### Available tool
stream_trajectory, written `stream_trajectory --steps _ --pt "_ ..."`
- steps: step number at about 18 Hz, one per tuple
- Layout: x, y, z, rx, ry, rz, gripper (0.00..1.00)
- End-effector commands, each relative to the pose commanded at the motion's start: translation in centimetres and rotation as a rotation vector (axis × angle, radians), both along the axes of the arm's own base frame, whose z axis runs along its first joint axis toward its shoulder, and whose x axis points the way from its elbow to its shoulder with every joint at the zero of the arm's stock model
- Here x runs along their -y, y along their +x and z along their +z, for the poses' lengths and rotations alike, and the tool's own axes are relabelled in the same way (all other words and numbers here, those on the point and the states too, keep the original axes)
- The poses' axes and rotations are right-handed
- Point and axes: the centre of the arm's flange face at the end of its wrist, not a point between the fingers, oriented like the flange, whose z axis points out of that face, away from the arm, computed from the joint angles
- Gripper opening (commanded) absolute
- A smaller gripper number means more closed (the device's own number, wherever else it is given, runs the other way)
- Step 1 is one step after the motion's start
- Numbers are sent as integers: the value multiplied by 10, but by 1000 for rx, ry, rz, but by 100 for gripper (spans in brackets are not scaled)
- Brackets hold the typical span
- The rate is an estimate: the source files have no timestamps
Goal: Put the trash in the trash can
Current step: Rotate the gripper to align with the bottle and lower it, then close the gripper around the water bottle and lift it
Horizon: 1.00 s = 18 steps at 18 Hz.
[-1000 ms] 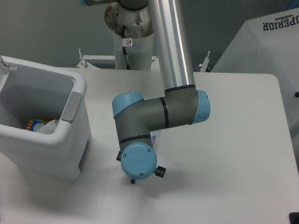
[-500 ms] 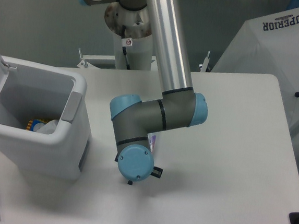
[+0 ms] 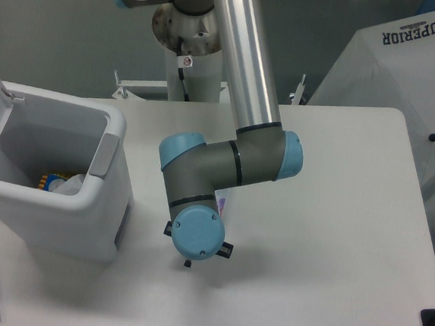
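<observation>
Camera view: one fixed look down at the bench [image 3: 332, 242], with the arm [image 3: 232, 164] bent low over its middle.
Trash can: one, standing at the left edge of the bench [image 3: 83, 220], lid tipped back, mouth open.
Trash already binned: one piece is seen inside the can, a pale clear shape with a blue and orange patch [image 3: 57, 182]; it is judged to be the crushed bottle, though only part is shown.
Trash outside the can: a small purple-white sliver [image 3: 221, 204] is glimpsed just under the wrist joint; what it belongs to cannot be told.
Wrapper: not made out anywhere in the picture; it may be hidden beneath the wrist.
Jaws: hidden behind the blue wrist cap [image 3: 195, 233]; whether they are spread, closed or holding something cannot be told.
Progress: judged as partly done, with one piece delivered and the second piece not yet seen in the can.
Left to do: the remaining piece is to be carried left and released over the open can.
Count: one arm, one can, one piece visible in it.
</observation>
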Motion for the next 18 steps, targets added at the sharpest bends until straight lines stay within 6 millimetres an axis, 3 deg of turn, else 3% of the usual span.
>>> stream_trajectory --steps 10,14,18 --pt "2 -55 113 33 334 108 0" --pt "0 -57 175 -27 522 110 0" --pt "6 -44 229 -49 659 91 0"
